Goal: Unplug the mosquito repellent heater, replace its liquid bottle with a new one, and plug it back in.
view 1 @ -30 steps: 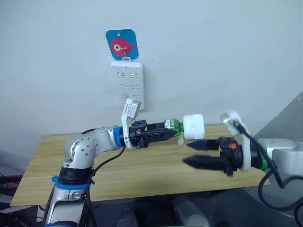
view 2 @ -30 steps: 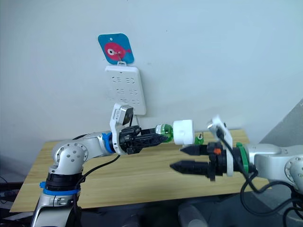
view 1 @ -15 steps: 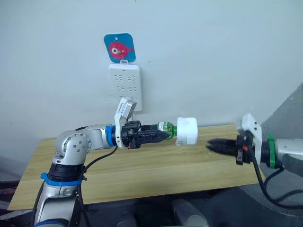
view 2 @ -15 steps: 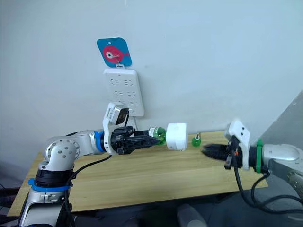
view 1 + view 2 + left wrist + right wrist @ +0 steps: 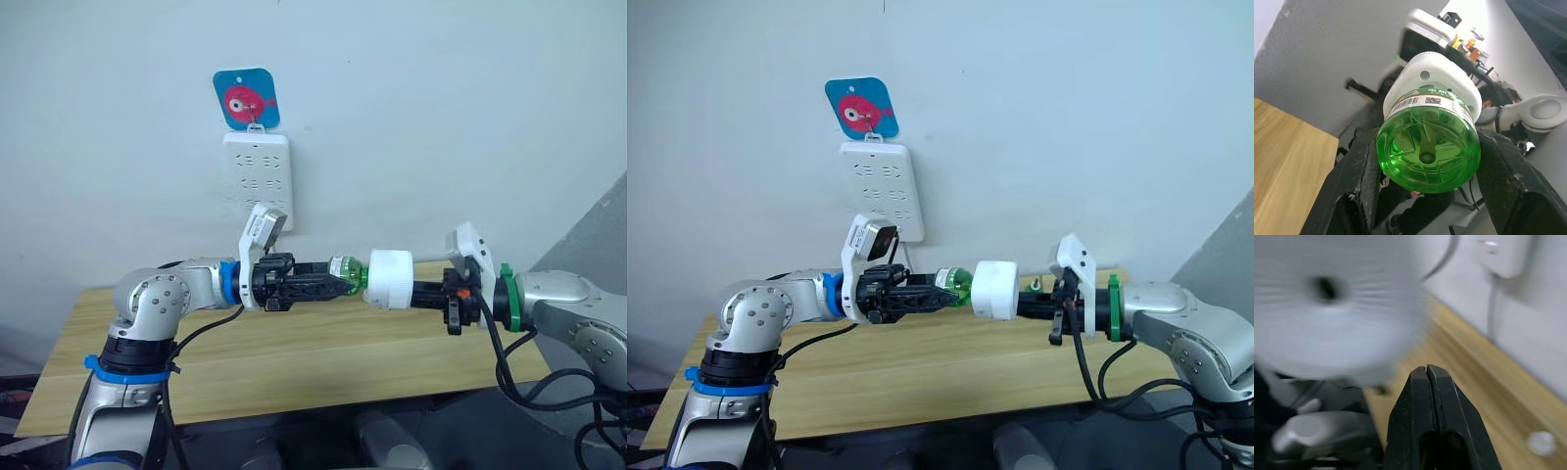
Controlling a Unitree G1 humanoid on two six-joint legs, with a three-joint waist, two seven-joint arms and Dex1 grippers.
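**Heater held in the air between the two grippers**

The left gripper (image 5: 338, 277) is clamped on a green liquid bottle (image 5: 1427, 147). In the left wrist view its two black fingers (image 5: 1364, 181) press on both sides of the bottle, and the round bottom of the bottle faces the camera. The bottle sits in the mosquito repellent heater (image 5: 389, 279), a small white rounded unit, so the heater hangs in the air above the wooden table (image 5: 294, 362), over the middle part near the back edge. It touches neither the table nor the wall.

The right gripper (image 5: 423, 291) comes from the right side and its tip is against the right face of the heater. In the right wrist view its two fingers (image 5: 1428, 396) lie together, with no gap between them and nothing held, and the white heater (image 5: 1332, 308) is a blurred shape just in front of them.

On the wall behind, a long white power strip (image 5: 258, 181) hangs upright under a blue tag with a pink fish (image 5: 247, 98). In the right eye view a small green thing (image 5: 1031, 285) stands on the table near the back edge, just behind the right arm; I cannot tell what it is.
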